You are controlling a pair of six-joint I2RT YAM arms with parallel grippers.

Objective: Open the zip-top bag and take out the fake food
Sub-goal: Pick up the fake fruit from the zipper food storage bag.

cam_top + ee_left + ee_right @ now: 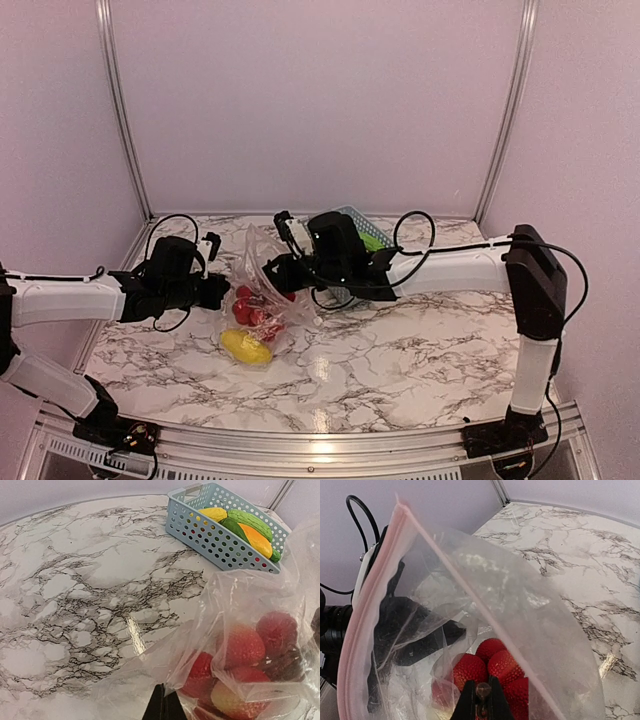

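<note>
**Top external view.** The zip-top bag (pixel 283 318) lies on the counter (pixel 420 350), left of centre, between the two arms. Its mouth is raised toward the back and its long axis runs from there down to the near edge. The fake food sits low inside it: red fruits (pixel 248 313) and, nearest the bases, a yellow piece (pixel 245 346). The left end effector (pixel 218 290) is at the bag's left edge. The right end effector (pixel 272 270) points into the raised mouth from the right. A basket (pixel 352 215) stands behind the right arm.

**Left wrist view.** The left end effector (pixel 163 707) is closed, its tips pinched on a fold of bag film (pixel 240 595). The red fruits (pixel 242 647) lie just to its right, behind the plastic. The basket (pixel 215 537), well apart, holds yellow, green and orange pieces.

**Right wrist view.** The pink zip strip (pixel 357 630) is parted, so the mouth is open. The right end effector (pixel 481 702) is closed. I cannot tell whether anything is nipped between its tips. The red fruits (pixel 470 670) lie directly ahead of the tips and very near.

**Judgement.** The right arm is nearer the food, and its line of reach comes in from the right, across the bag's long axis.
</note>
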